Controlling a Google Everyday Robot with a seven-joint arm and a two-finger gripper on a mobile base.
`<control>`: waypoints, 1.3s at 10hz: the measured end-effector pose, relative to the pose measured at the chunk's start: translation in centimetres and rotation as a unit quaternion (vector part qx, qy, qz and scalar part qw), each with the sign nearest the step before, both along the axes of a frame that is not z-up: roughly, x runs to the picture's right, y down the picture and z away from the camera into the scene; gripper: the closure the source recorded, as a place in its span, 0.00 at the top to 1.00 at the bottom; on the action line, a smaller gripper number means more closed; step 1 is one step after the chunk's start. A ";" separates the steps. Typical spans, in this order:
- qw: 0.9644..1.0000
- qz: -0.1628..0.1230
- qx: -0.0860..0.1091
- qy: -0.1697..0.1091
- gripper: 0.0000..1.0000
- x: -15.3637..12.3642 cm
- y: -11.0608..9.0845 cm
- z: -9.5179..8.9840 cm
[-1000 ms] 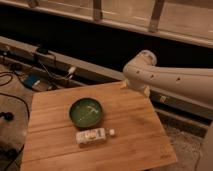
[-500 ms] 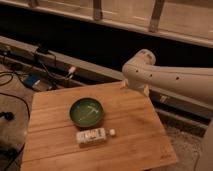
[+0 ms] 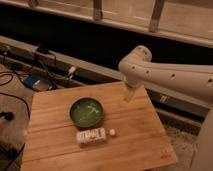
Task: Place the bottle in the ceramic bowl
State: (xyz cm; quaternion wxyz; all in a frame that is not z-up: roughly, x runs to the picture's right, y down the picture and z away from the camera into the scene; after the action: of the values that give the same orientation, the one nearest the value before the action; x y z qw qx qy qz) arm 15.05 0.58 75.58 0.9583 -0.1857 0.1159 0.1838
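Note:
The small pale bottle (image 3: pixel 92 135) lies on its side on the wooden table (image 3: pixel 140 140), white cap pointing right, just in front of the dark-green ceramic bowl (image 3: pixel 86 112). The bowl stands upright with nothing in it, its lighter inside showing pale streaks. My gripper (image 3: pixel 128 93) hangs from the white arm (image 3: pixel 170 77) above the table's far edge, to the right of and behind the bowl, well apart from the bottle. It holds nothing that I can see.
Dark cables and a power strip (image 3: pixel 47 65) lie on the floor left of the table, with a blue object (image 3: pixel 31 81). A long ledge (image 3: pixel 90 70) and dark wall run behind. The floor at right is speckled grey.
The arm has shifted slightly left toward the table's middle. Bottle and bowl have not moved.

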 end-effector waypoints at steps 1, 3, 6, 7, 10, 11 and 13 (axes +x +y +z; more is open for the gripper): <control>0.998 -0.053 -0.010 -0.022 0.80 -0.1 -0.1 0.0; 0.980 -0.181 -0.036 -0.075 0.80 -0.1 -0.2 -0.1; 0.947 -0.291 -0.059 -0.122 0.80 -0.1 -0.4 -0.2; 0.939 -0.310 -0.064 -0.131 0.80 -0.2 -0.3 -0.2; 0.934 -0.326 -0.063 -0.131 0.80 -0.1 -0.5 -0.3; 0.932 -0.331 -0.063 -0.134 0.80 -0.4 -0.5 -0.4; 0.915 -0.370 -0.068 -0.149 0.80 -2.1 1.2 -1.4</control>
State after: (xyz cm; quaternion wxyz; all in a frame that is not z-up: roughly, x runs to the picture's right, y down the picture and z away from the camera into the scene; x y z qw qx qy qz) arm 12.93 1.76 74.19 0.9489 -0.2199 0.0442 -0.2218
